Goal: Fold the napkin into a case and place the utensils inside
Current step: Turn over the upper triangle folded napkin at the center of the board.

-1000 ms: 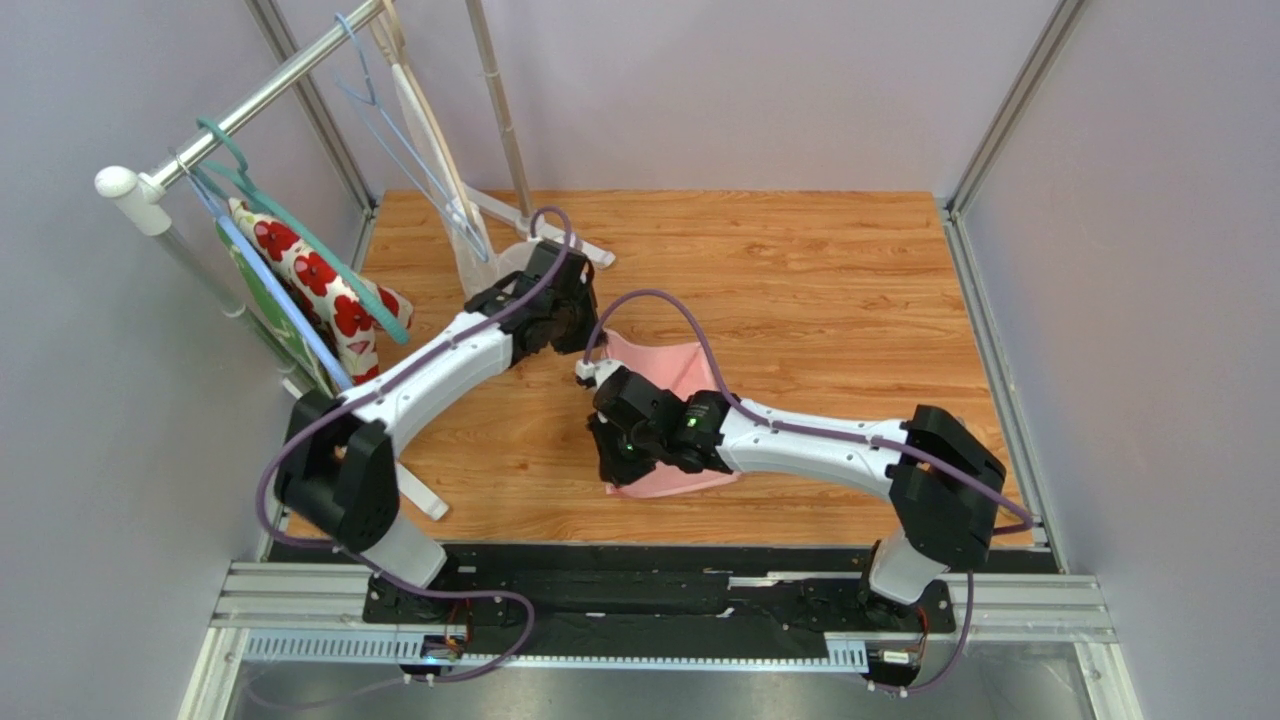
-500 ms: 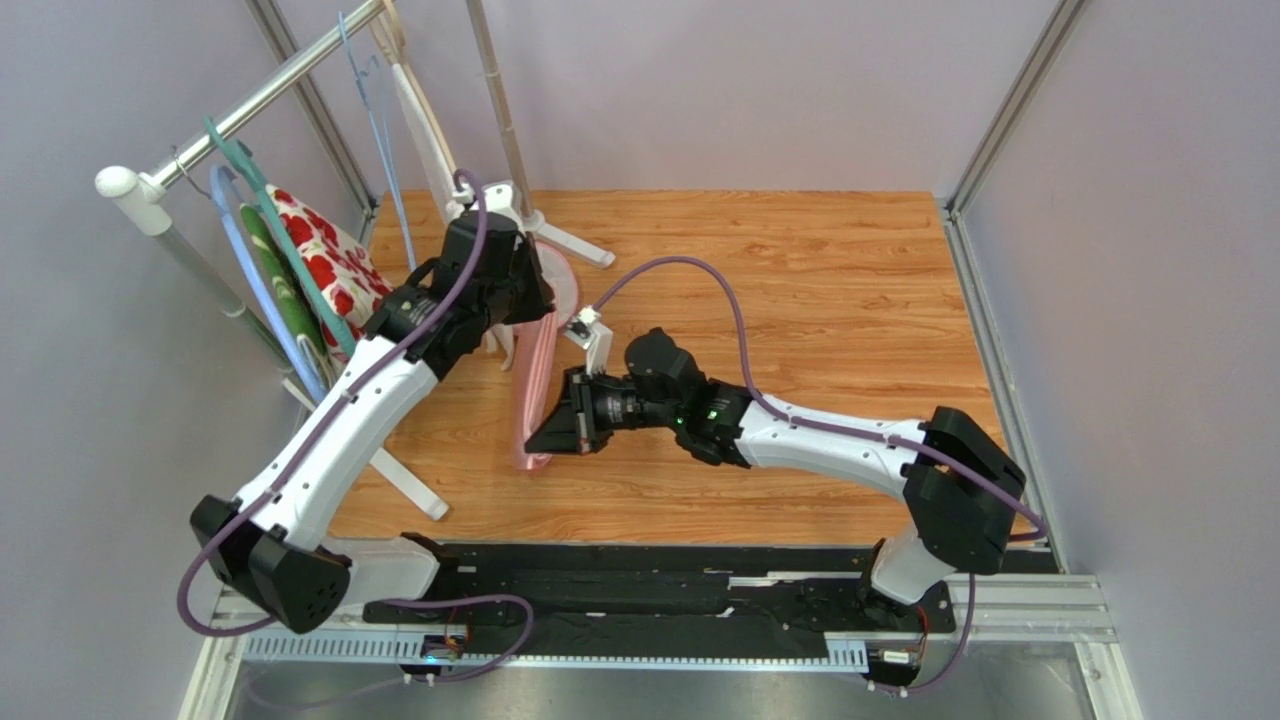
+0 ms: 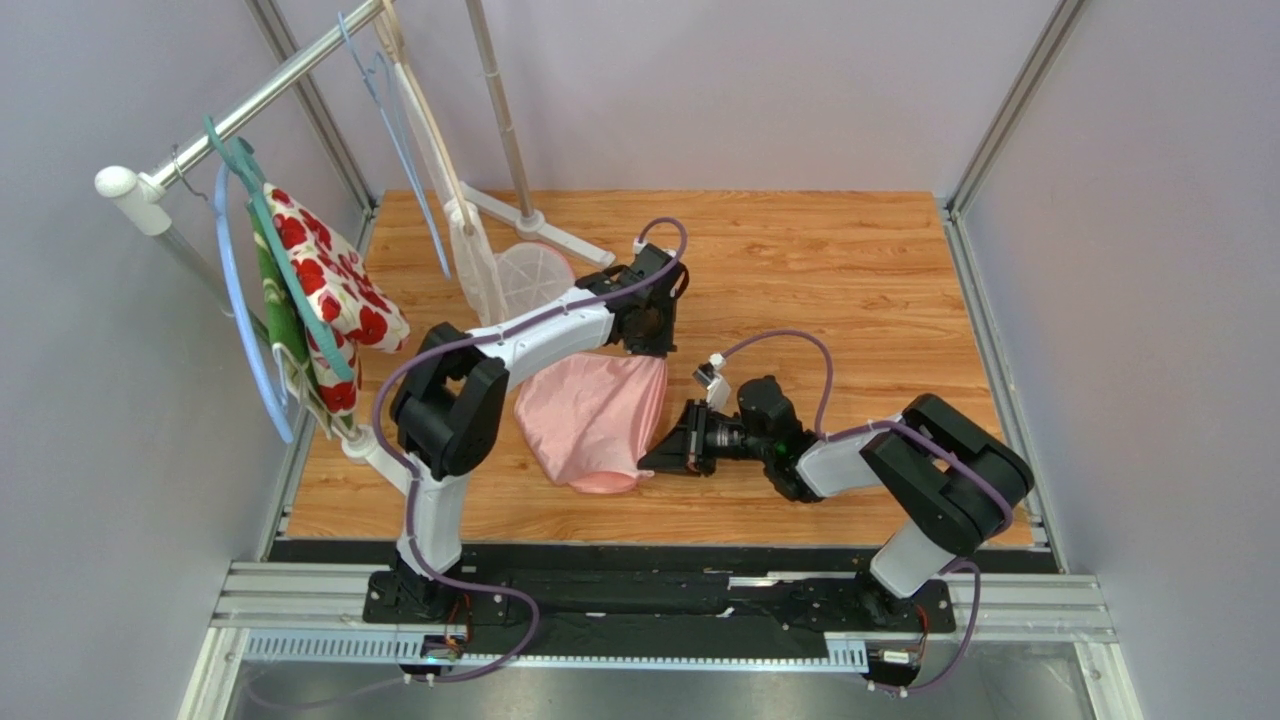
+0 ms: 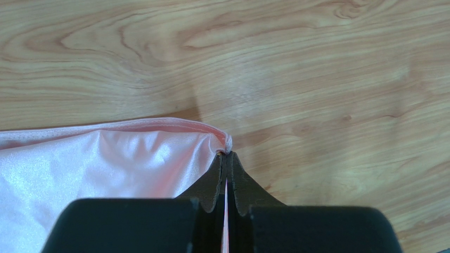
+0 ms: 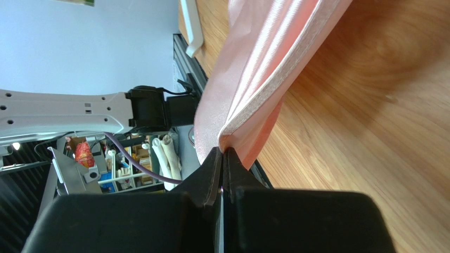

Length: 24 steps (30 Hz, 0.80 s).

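The napkin (image 3: pixel 591 420) is a light-pink cloth hanging as a loose sheet between my two grippers over the wooden table (image 3: pixel 842 285). My left gripper (image 3: pixel 652 345) is at the cloth's far right corner. In the left wrist view that gripper (image 4: pixel 226 154) is shut on the hemmed corner of the napkin (image 4: pixel 105 158). My right gripper (image 3: pixel 658 456) is at the cloth's near right side. In the right wrist view it (image 5: pixel 223 152) is shut on a folded edge of the napkin (image 5: pixel 264 63). No case shape shows. The utensils are out of view.
A clothes rack (image 3: pixel 226 128) stands at the left with hangers, a white cloth with red flowers (image 3: pixel 338 293) and a green cloth (image 3: pixel 275 308). Its white feet (image 3: pixel 534 225) reach onto the table's far left. Grey walls close in the table on three sides.
Both grippers have shifted right with the napkin. The cloth hung as a narrow strip half a second ago and now spreads wider between them. The hangers have swung.
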### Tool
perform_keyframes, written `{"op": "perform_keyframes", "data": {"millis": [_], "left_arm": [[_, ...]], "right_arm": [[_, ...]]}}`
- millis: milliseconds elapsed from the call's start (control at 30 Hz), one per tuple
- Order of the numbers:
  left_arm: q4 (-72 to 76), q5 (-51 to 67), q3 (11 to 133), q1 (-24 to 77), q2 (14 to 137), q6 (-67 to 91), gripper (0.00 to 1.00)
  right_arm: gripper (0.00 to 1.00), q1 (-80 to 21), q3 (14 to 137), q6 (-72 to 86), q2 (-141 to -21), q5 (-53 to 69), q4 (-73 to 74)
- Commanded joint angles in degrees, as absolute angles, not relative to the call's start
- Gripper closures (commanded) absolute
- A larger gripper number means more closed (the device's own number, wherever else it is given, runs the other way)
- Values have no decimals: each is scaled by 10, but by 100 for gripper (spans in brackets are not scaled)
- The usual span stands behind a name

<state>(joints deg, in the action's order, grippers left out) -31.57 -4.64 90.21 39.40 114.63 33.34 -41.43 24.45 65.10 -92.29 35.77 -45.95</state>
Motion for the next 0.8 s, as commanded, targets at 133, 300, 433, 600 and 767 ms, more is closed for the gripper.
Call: {"op": "perform_keyframes", "data": {"millis": [133, 300, 433, 600, 767], "left_arm": [[-224, -131, 849, 390, 989, 354, 100], [-244, -163, 767, 363, 820, 349, 100], [-292, -171, 736, 324, 700, 331, 100], [-344, -196, 756, 288, 575, 288, 100], [-387, -236, 804, 287, 545, 242, 100]], "right_arm": [[100, -469, 351, 513, -853, 366, -261], [100, -537, 493, 500, -863, 352, -185], [100, -590, 598, 500, -903, 351, -163], [100, -635, 748, 514, -973, 365, -159], [100, -646, 806, 539, -1010, 383, -181]]}}
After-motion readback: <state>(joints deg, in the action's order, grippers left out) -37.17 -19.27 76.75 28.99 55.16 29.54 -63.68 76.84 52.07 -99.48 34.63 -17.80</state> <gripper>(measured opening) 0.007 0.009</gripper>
